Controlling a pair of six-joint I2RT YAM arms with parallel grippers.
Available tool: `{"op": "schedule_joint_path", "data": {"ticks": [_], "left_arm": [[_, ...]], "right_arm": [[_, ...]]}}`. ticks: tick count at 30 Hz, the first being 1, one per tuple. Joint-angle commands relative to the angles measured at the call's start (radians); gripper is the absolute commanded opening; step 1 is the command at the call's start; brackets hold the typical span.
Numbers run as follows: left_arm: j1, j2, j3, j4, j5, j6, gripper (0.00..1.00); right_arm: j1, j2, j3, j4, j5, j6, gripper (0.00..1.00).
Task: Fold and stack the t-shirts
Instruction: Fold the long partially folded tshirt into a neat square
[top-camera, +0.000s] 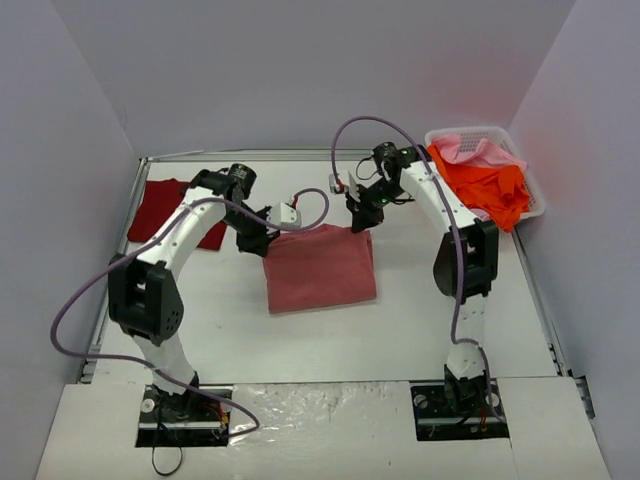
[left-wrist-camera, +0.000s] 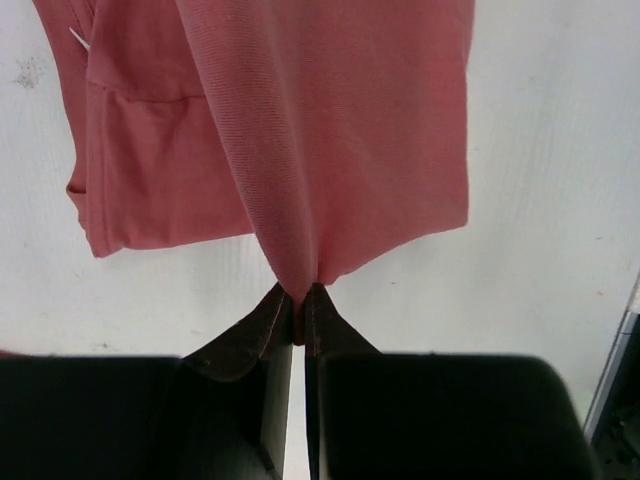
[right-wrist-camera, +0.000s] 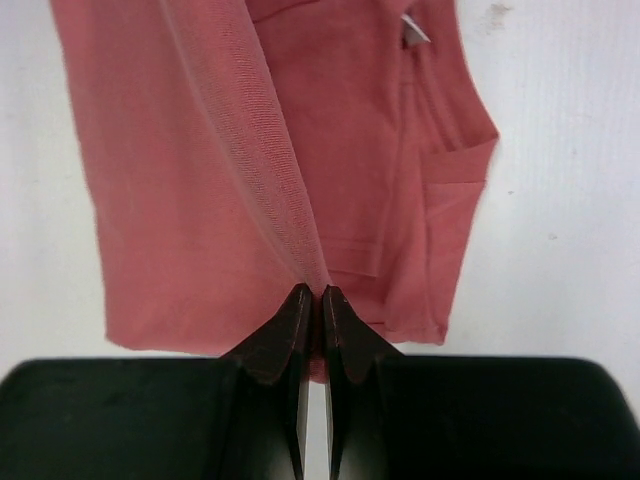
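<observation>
The left gripper (left-wrist-camera: 298, 297) pinches one corner of the rose-red t-shirt (top-camera: 320, 268). The right gripper (right-wrist-camera: 312, 297) clamps another, over the worktop (top-camera: 400, 335).

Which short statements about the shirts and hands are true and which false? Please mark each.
1. The left hand and the right hand each pinch the rose-red shirt. True.
2. The orange shirt lies in the white basket. True.
3. The dark crimson shirt is in the basket too. False: it lies on the table, far left.
4. The light pink shirt is spread on the table. False: it is in the basket.
</observation>
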Motion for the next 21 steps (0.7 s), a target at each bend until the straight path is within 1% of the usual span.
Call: {"op": "schedule_joint_path", "data": {"ticks": [1,2,5,6,10,12,16,17,18,19,20,21], "left_arm": [[0.041,0.101,0.086,-0.042,0.018,0.068,0.02],[0.056,0.126,0.118,-0.050,0.023,0.082,0.02],[0.081,0.224,0.175,-0.056,0.032,0.104,0.02],[0.085,0.249,0.190,-0.056,0.036,0.107,0.02],[0.105,0.371,0.253,-0.050,0.027,0.116,0.02],[0.114,0.405,0.281,-0.042,0.021,0.117,0.02],[0.118,0.476,0.318,0.005,-0.019,0.098,0.02],[0.118,0.485,0.327,0.011,-0.023,0.095,0.02],[0.118,0.496,0.341,0.019,-0.026,0.082,0.05],[0.118,0.502,0.348,0.027,-0.032,0.079,0.09],[0.118,0.505,0.358,0.030,-0.034,0.076,0.18],[0.118,0.507,0.373,0.034,-0.033,0.064,0.24]], "right_arm": [[-0.035,0.111,0.122,-0.040,0.009,-0.026,0.00],[-0.039,0.141,0.183,-0.046,0.009,-0.027,0.00],[-0.047,0.254,0.289,-0.053,0.001,-0.033,0.00],[-0.047,0.312,0.314,-0.052,0.001,-0.033,0.00],[-0.046,0.437,0.426,-0.049,0.003,-0.026,0.00],[-0.044,0.492,0.473,-0.044,0.003,-0.012,0.00],[-0.041,0.532,0.473,0.002,0.033,0.013,0.00],[-0.041,0.535,0.472,0.006,0.043,0.020,0.03],[-0.040,0.535,0.463,0.012,0.052,0.026,0.11],[-0.040,0.534,0.457,0.025,0.063,0.034,0.13],[-0.040,0.524,0.450,0.028,0.067,0.037,0.14],[-0.040,0.517,0.443,0.039,0.072,0.043,0.23]]}}
